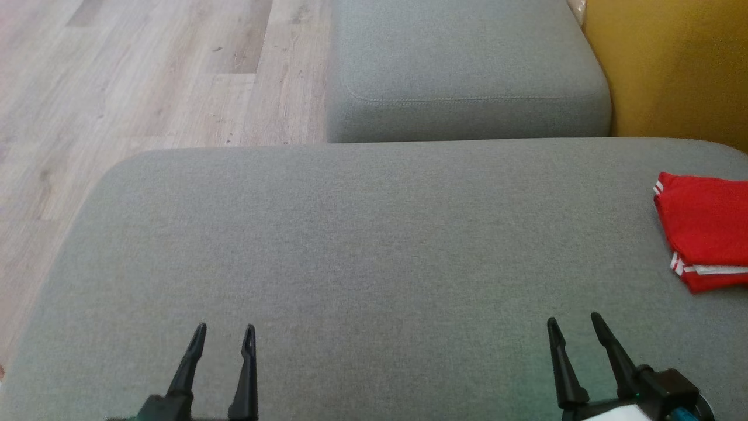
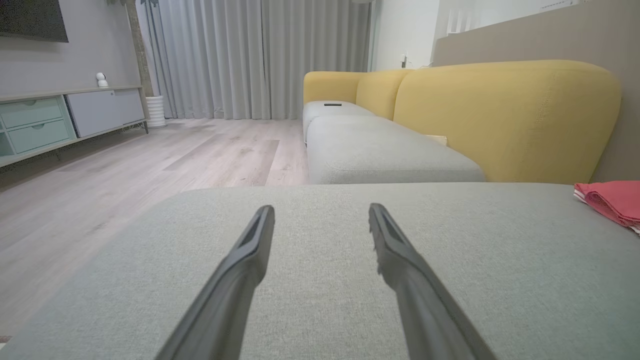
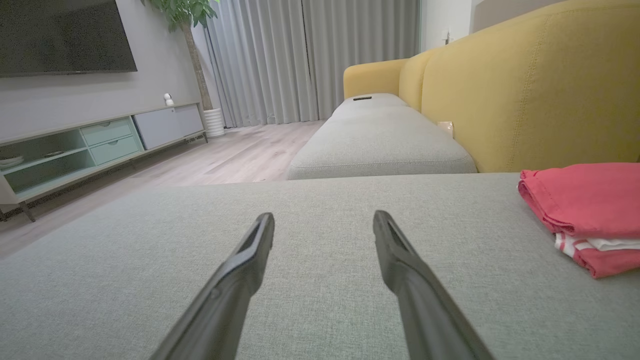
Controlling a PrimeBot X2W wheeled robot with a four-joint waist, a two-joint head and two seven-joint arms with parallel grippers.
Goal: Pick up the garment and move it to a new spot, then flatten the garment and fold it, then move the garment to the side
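The garment (image 1: 707,231) is red with white stripes and lies folded at the far right of the grey cushion (image 1: 362,251), partly cut off by the picture's edge. The left wrist view catches the garment (image 2: 612,202) at its right edge, and in the right wrist view the garment (image 3: 585,212) sits to the right of the fingers. My left gripper (image 1: 225,330) hovers open over the cushion's near left part, holding nothing. My right gripper (image 1: 575,320) stands open at the near right, a short way in front of the garment and apart from it. Both grippers (image 2: 321,209) (image 3: 324,216) point across bare cushion.
A second grey seat cushion (image 1: 467,64) lies beyond, with the yellow sofa back (image 1: 672,64) at the right. Wooden floor (image 1: 117,88) runs along the left. A TV cabinet (image 3: 100,142), a potted plant and curtains stand across the room.
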